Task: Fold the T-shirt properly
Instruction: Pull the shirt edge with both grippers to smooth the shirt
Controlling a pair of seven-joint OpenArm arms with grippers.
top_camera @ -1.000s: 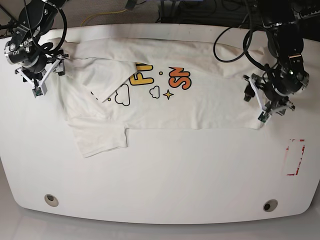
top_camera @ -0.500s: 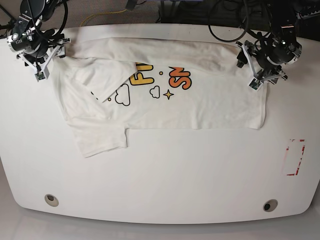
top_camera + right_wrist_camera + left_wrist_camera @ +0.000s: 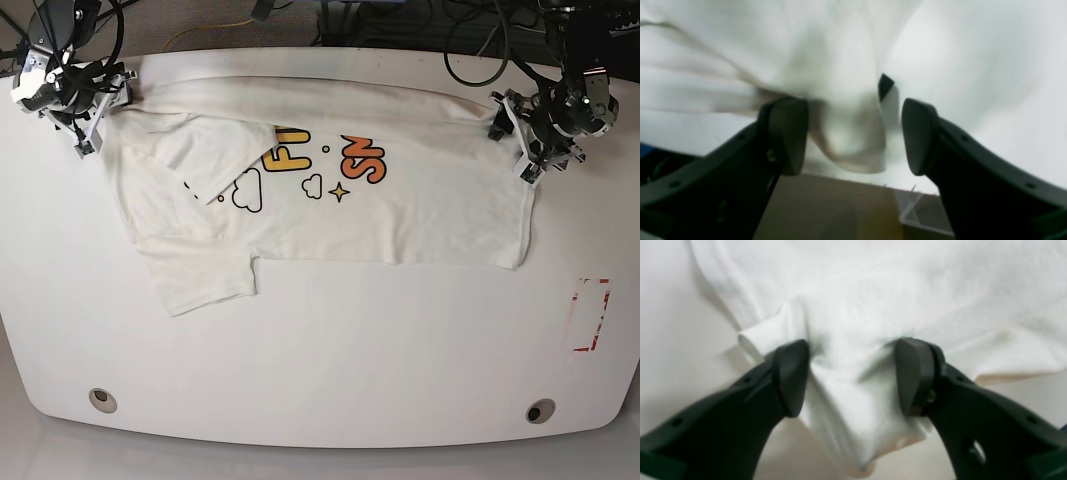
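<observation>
The white T-shirt point(image 3: 400, 210) lies spread on the table, its orange and yellow print point(image 3: 320, 160) facing up. A flap is folded over at its left and a sleeve point(image 3: 200, 280) sticks out at the near left. My left gripper point(image 3: 515, 140) is at the shirt's far right corner. In the left wrist view this left gripper point(image 3: 853, 373) is open, and a bunched ridge of the T-shirt point(image 3: 907, 290) stands between its fingers. My right gripper point(image 3: 105, 110) is at the far left corner. The right wrist view shows the right gripper point(image 3: 855, 133) open around a fold of cloth point(image 3: 846, 143) with a small black tab point(image 3: 885, 86).
A red-marked rectangle point(image 3: 592, 315) sits near the white table's point(image 3: 350, 350) right edge. Two round holes point(image 3: 101, 398) point(image 3: 541, 410) are near the front edge. Cables run behind the table. Past the table edge, the right wrist view shows brown floor and a clear box point(image 3: 923, 213).
The left gripper went from the shirt's right edge to its far right corner. The right gripper crept toward the far left corner. The shirt's right edge shifted slightly.
</observation>
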